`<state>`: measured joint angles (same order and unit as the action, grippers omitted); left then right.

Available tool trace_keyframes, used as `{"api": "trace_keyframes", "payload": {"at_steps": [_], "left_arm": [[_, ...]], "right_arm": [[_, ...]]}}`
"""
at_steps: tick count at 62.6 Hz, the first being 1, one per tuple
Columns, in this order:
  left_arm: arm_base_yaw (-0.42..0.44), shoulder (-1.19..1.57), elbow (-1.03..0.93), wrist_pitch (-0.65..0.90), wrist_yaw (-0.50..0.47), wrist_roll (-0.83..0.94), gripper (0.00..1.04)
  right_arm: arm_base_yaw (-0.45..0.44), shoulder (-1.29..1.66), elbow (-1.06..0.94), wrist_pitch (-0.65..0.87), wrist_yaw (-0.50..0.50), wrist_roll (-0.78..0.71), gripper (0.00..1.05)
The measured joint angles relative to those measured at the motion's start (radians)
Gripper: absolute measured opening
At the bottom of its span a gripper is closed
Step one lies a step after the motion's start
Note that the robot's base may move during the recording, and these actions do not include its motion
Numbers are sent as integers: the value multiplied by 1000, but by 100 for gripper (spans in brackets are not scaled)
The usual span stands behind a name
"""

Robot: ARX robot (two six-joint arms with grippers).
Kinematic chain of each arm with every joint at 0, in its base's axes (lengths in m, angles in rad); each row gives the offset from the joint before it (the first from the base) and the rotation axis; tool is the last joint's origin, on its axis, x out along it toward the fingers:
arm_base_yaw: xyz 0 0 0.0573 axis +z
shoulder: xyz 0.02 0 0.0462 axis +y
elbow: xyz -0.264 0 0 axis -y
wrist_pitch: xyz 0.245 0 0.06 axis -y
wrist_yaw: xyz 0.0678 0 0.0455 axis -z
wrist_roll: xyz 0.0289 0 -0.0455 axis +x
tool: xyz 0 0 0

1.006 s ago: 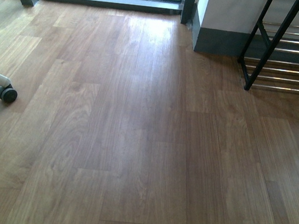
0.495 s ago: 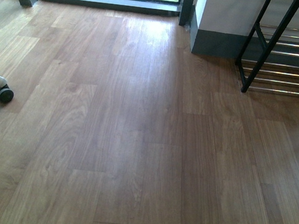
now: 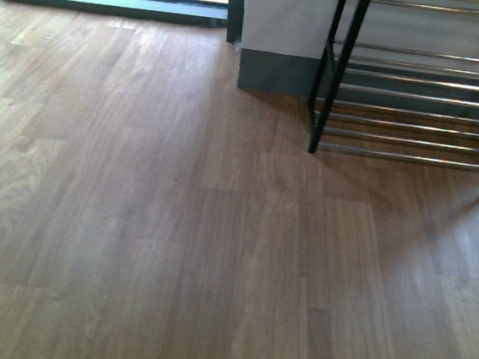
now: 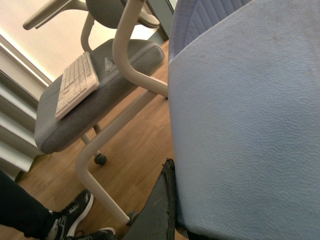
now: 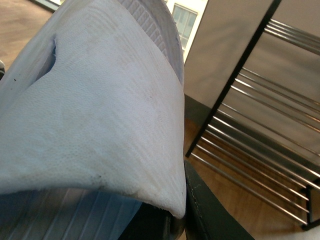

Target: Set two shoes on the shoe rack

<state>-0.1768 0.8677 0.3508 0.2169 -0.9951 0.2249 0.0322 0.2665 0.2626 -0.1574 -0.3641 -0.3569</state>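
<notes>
The shoe rack (image 3: 416,112), black-framed with thin chrome rods, stands at the far right of the front view against a white wall; no shoe rests on the rods I see. Neither arm shows there. In the left wrist view a pale blue slide (image 4: 245,125) fills most of the picture, and my left gripper (image 4: 172,210) is shut on its edge, one dark finger (image 4: 156,210) flat against it. In the right wrist view a second pale blue slide (image 5: 95,110) is clamped by my right gripper (image 5: 175,215), with the shoe rack (image 5: 250,150) close beyond it.
Wooden plank floor (image 3: 174,241) spreads in front of the rack. A window with a dark sill (image 3: 112,2) runs along the back. Beside the left arm stands a grey office chair (image 4: 95,95) with a keyboard (image 4: 75,85) on its seat, and a person's black sneakers (image 4: 75,220) nearby.
The front view has swung to the right: the shoe rack has shifted toward the middle and shows more of itself, and the chair caster at the left has left the view.
</notes>
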Motion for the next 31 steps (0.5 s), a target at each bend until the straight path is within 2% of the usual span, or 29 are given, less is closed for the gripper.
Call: {"api": "trace_keyframes", "payload": {"at_steps": [31], "left_arm": [[-4, -1, 0, 0, 0, 0, 2]], "right_arm": [[-1, 0, -4, 0, 2, 2, 1]]}}
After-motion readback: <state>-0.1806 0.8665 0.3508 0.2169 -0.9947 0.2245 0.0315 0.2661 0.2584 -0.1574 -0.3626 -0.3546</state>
